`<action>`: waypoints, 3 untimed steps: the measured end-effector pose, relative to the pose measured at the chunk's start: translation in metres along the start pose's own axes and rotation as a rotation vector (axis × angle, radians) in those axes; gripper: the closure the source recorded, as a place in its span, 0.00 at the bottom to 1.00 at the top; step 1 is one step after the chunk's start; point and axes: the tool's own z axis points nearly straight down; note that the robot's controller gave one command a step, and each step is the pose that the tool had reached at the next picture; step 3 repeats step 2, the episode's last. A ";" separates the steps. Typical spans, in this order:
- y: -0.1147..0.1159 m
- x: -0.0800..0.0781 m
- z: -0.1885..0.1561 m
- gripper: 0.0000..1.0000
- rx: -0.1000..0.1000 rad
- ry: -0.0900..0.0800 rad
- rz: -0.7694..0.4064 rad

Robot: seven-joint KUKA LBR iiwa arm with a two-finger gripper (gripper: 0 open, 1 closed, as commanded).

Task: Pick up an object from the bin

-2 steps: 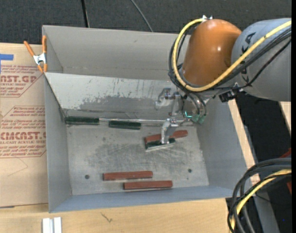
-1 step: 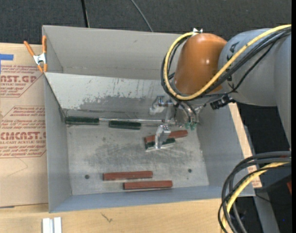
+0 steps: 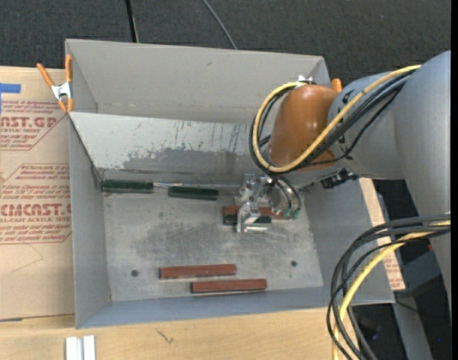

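End effector (image 3: pixel 253 214) sits low on the floor of the bin (image 3: pixel 90 231), right of centre, near the foot of the back wall. Straight under it lies a short reddish-brown bar (image 3: pixel 230 215). One end pokes out on the left of the metal and a patch of the same colour shows on the right. So the bar seems to run left-right across the view, long axis roughly parallel to the back wall, with the tool over its middle.

Wide or narrow: cannot tell, since the metal parts overlap the bar and hide any gap. Contact looks likely, but a grip is not confirmed.

Judgement: the target is directly below, so no sideways travel is needed. The coming move turns on closing across the bar's short width, then lifting straight up.

Other things:
- nearer dark green bar (image 3: pixel 193 193), along the back wall's foot, just left of the short bar
- farther dark green bar (image 3: pixel 128 187), same line, well to the left
- upper long brown bar (image 3: pixel 197 272) and lower long brown bar (image 3: pixel 227 284), near the front wall, side by side and staggered, well apart from the tool

Orange cover (image 3: pixel 300 126) is part of the arm, which comes in from the right.
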 end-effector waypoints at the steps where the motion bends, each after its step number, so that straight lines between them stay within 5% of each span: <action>1: 0.000 0.000 0.000 1.00 0.000 0.000 0.000; 2: 0.011 0.015 -0.151 1.00 0.002 0.012 0.042; 3: 0.011 0.015 -0.151 1.00 0.002 0.012 0.042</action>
